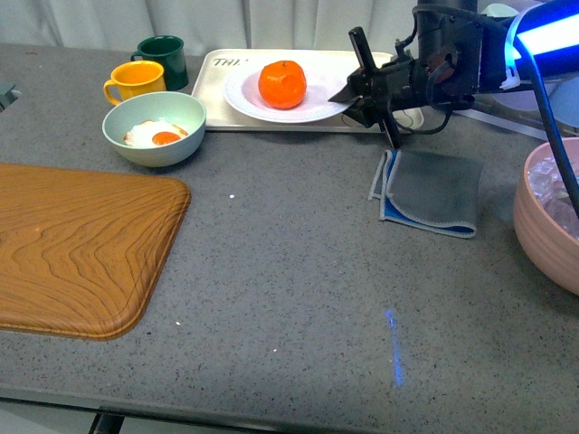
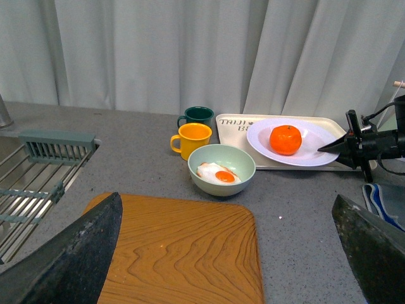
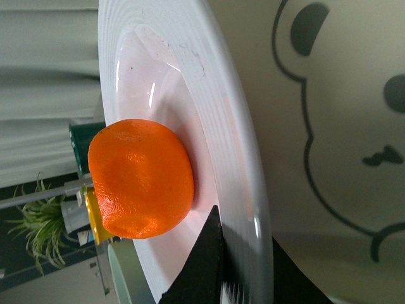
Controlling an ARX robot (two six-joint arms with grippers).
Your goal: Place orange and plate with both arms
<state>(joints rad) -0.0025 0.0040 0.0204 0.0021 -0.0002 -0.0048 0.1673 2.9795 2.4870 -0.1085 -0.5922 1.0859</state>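
Note:
The orange (image 1: 282, 83) lies in the white ridged plate (image 1: 244, 98), which rests on the cream bear tray (image 1: 217, 81) at the back of the table. My right gripper (image 1: 351, 95) is shut on the plate's right rim. In the right wrist view the black fingers (image 3: 205, 266) pinch the rim of the plate (image 3: 234, 145), with the orange (image 3: 139, 178) just beyond. The left wrist view shows the orange (image 2: 285, 139) and the plate (image 2: 316, 149) far off. My left gripper (image 2: 231, 253) is open and empty, held short of the wooden board (image 2: 183, 253).
A pale green bowl (image 1: 154, 128) with a fried egg, a yellow mug (image 1: 136, 81) and a dark green mug (image 1: 165, 56) stand left of the tray. The wooden board (image 1: 77, 244) lies front left. A folded grey cloth (image 1: 430, 190) and a pink bowl (image 1: 547, 217) are at right.

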